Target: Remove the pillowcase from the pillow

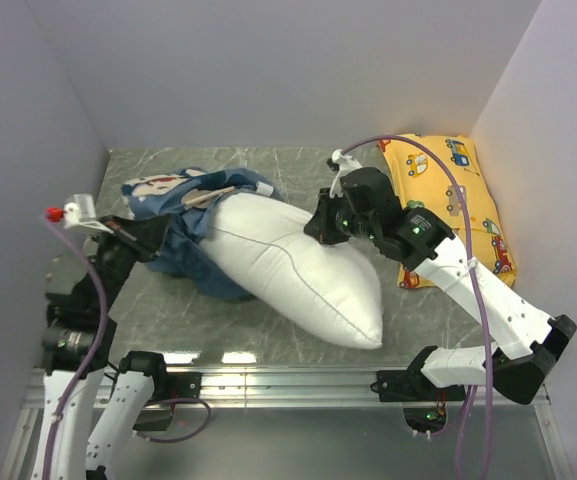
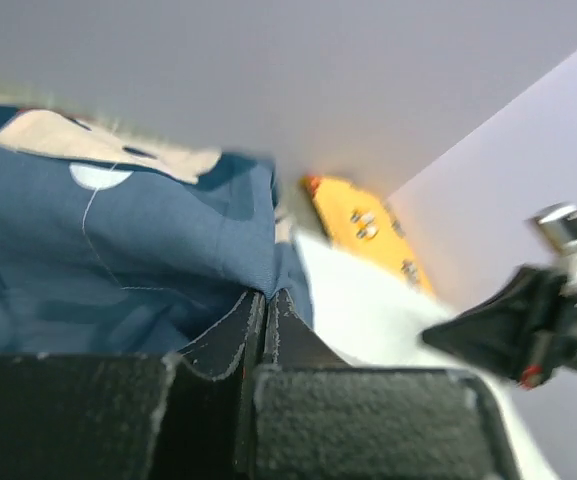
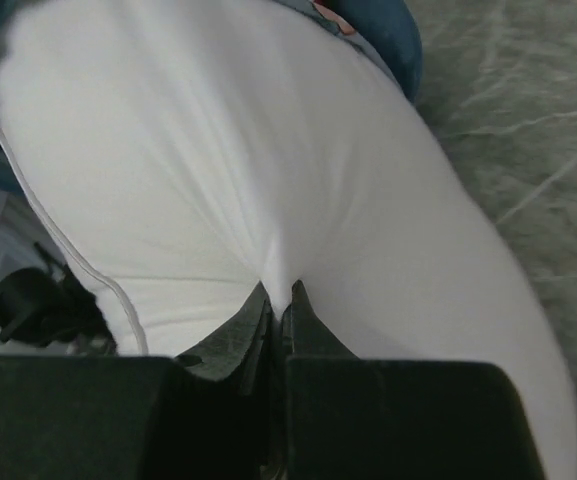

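Slippage worries me: left fingers (image 2: 251, 318) clamp a thin pillowcase (image 2: 148, 230) fold, right fingers (image 3: 260, 308) nip pillow (image 3: 268, 150) skin; pulling apart may tear either grip loose.

**A:** Which cloth is which on the desk (image 1: 438, 310)?
**B:** The pillowcase (image 1: 183, 250) is matt blue woven cloth with a pale print. The pillow (image 1: 298, 275) is smooth white fabric (piped along its seam).
**A:** And the hard surfaces?
**B:** The desk is grey and marble-look, faintly glossy. The rail (image 1: 288, 378) is shiny metal. The left end effector (image 2: 266, 300) has rough, matt black fingers (image 2: 368, 420).
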Motion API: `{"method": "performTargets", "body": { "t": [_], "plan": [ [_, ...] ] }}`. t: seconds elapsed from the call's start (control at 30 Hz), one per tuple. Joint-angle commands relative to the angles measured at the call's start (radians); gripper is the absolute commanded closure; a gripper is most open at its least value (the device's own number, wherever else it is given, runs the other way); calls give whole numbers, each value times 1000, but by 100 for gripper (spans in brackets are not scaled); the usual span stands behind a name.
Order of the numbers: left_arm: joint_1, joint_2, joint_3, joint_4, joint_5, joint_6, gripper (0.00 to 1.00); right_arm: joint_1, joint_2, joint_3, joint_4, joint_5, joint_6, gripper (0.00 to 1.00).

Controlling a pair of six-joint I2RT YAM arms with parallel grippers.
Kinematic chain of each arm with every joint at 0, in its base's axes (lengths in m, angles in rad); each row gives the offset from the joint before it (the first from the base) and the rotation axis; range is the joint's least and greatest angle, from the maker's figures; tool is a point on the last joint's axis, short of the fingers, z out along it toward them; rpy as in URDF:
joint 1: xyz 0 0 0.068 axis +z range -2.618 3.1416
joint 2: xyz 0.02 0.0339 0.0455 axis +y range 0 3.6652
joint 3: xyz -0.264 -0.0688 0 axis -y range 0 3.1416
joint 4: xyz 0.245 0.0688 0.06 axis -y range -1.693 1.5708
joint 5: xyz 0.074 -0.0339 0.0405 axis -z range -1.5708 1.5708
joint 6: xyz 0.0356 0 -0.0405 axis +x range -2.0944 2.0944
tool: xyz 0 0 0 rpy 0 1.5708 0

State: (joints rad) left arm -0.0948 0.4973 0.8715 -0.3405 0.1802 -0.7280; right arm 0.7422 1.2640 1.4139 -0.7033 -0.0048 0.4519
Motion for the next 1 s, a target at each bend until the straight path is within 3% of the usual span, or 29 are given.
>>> {"method": "performTargets", "body": {
  "t": [0.0,0.17,0.3,0.43,0.53,0.57,0.63,0.67,0.77,0.93,0.97],
  "plan": [
    [6,30,171,23,-29,102,100,54,-78,79,120,-116,-6,100],
    [-5,237,210,24,113,76,100,16,-59,20,165,-196,4,100],
    [-85,348,83,118,-17,55,99,-87,15,-96,248,-288,22,100],
    [-183,466,-28,231,-110,22,99,-135,141,-106,245,-213,2,100],
    [-186,549,-83,332,-82,-14,99,-144,205,-17,165,-20,-31,75],
    [-186,564,-91,371,-70,-22,100,-144,210,8,125,14,-42,60],
    [-186,612,-88,411,-24,-14,98,-164,203,81,97,58,-79,48],
    [-186,627,-75,423,-10,7,93,-173,184,108,78,63,-103,40],
    [-186,690,1,388,15,53,80,-173,132,189,53,109,-128,32],
    [-178,747,156,344,25,88,52,-150,51,218,57,120,-137,28],
    [-178,747,176,344,25,91,42,-132,23,205,71,126,-139,27]
  ]
}}
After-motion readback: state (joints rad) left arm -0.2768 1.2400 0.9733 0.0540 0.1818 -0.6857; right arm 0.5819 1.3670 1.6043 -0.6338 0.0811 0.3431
